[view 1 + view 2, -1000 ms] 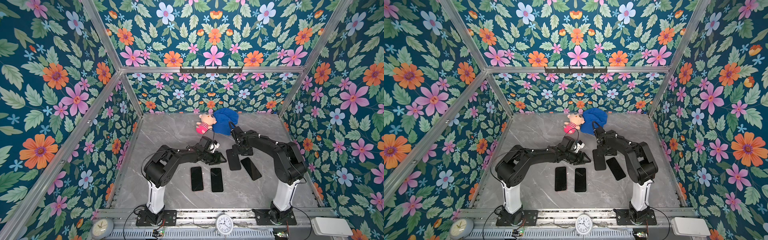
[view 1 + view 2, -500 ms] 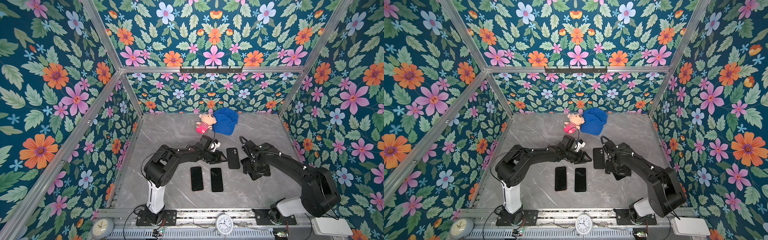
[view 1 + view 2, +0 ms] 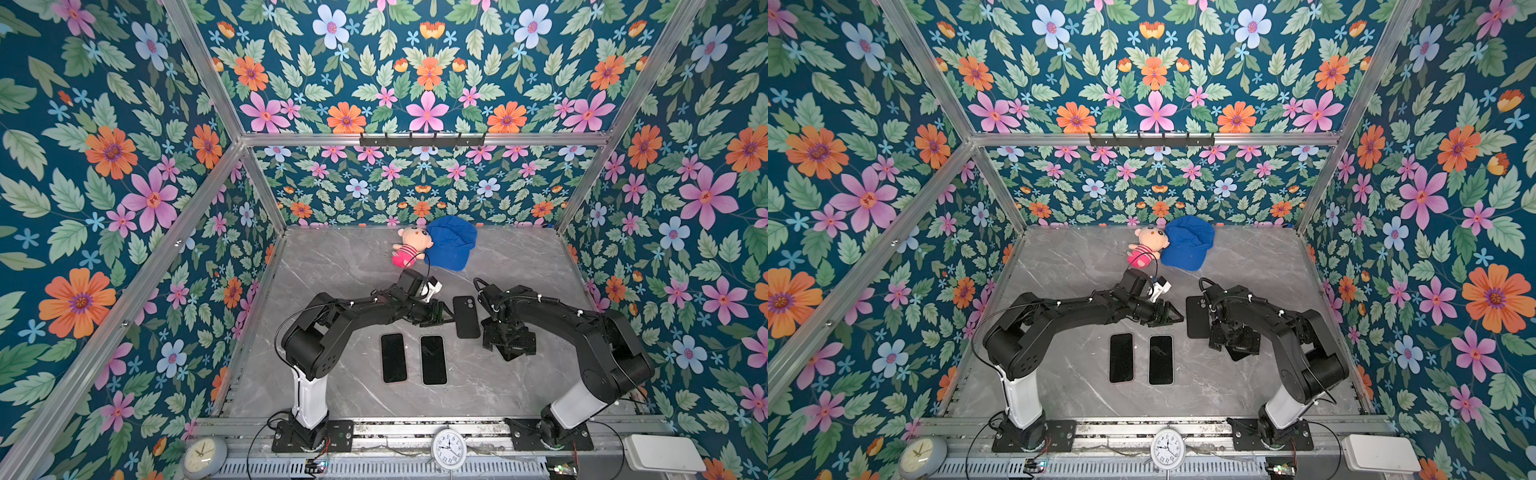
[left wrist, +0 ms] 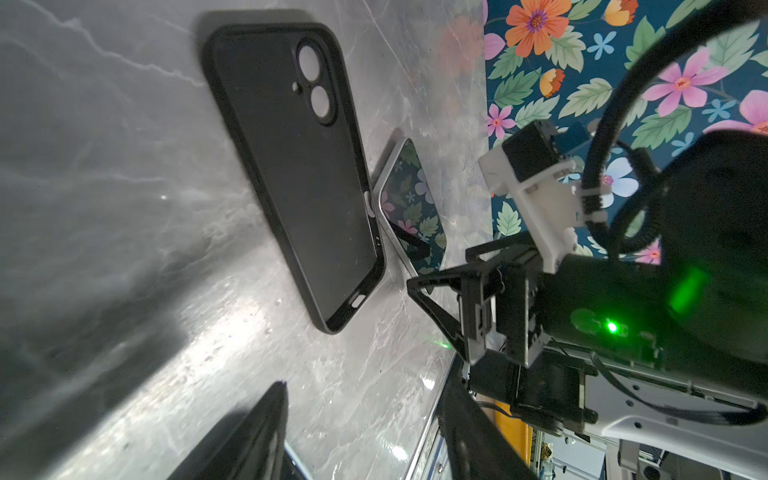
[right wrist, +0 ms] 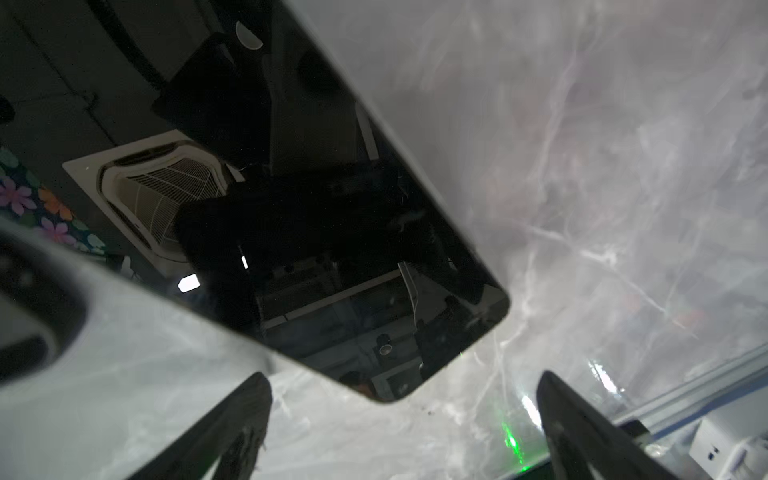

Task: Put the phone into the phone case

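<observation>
1. Left wrist view: phone case [image 4: 299, 174] lies flat on the table [image 4: 104, 166], left of frame centre, open side up and empty.
2. Phone [image 4: 409, 208] lies just beside the case, screen up, not in it.
3. Right gripper [image 5: 401, 376] hovers over the phone's corner, jaws wide apart, nothing clamped.
4. Left gripper [image 3: 446, 314] sits at the case's left edge, centre frame, jaws apart and empty.
5. Second phone [image 3: 393, 357] and third phone [image 3: 433, 359] lie lower centre, well clear.
6. Progress: nothing inserted yet. Remaining: grip phone, align, seat in case.
</observation>
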`<action>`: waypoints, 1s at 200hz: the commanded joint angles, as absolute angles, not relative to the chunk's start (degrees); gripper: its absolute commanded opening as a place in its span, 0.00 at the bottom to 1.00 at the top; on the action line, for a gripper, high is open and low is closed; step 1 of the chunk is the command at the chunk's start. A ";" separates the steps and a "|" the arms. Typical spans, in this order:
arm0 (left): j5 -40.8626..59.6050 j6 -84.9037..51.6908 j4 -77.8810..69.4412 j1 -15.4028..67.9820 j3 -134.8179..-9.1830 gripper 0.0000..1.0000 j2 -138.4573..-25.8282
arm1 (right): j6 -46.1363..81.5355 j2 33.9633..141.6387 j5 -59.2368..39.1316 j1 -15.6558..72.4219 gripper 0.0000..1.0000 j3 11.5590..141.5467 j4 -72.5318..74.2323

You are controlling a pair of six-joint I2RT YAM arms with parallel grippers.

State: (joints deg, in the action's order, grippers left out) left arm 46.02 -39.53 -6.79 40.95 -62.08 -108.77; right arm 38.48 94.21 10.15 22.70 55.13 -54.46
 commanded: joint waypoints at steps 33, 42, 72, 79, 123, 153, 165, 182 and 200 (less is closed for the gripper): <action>46.85 -38.32 -6.94 40.90 -62.48 0.62 -108.46 | 34.73 97.34 11.58 16.46 0.99 57.08 -49.63; 46.87 -38.39 -7.03 40.95 -62.52 0.62 -108.63 | 33.85 97.35 10.59 15.36 0.99 57.06 -48.02; 47.12 -38.66 -7.03 41.09 -63.03 0.62 -109.31 | 31.77 97.86 7.74 12.60 0.99 56.46 -42.49; 47.17 -38.67 -7.03 41.12 -63.19 0.62 -109.40 | 31.13 98.05 6.61 11.95 0.99 56.45 -41.48; 47.22 -38.76 -6.37 41.59 -64.28 0.62 -110.38 | 28.61 96.63 3.78 9.16 0.99 55.94 -36.76; 47.19 -38.76 -5.65 41.96 -65.84 0.62 -111.08 | 29.36 96.72 -2.24 7.03 0.92 53.19 -34.33; 47.10 -38.76 -5.36 42.00 -66.21 0.62 -111.23 | 29.94 95.59 -4.62 7.11 0.92 51.45 -33.89; 47.05 -38.62 -5.06 42.01 -66.55 0.62 -111.57 | 30.72 91.37 -5.04 8.88 0.90 48.74 -33.79; 47.17 -38.51 -4.84 41.93 -66.80 0.62 -111.88 | 32.13 89.16 -2.56 10.76 0.90 47.45 -35.73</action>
State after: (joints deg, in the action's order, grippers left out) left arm 46.59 -39.00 -5.52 42.02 -66.39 -111.50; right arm 29.65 90.85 0.03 8.91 49.21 -34.92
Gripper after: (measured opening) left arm 0.621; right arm 0.900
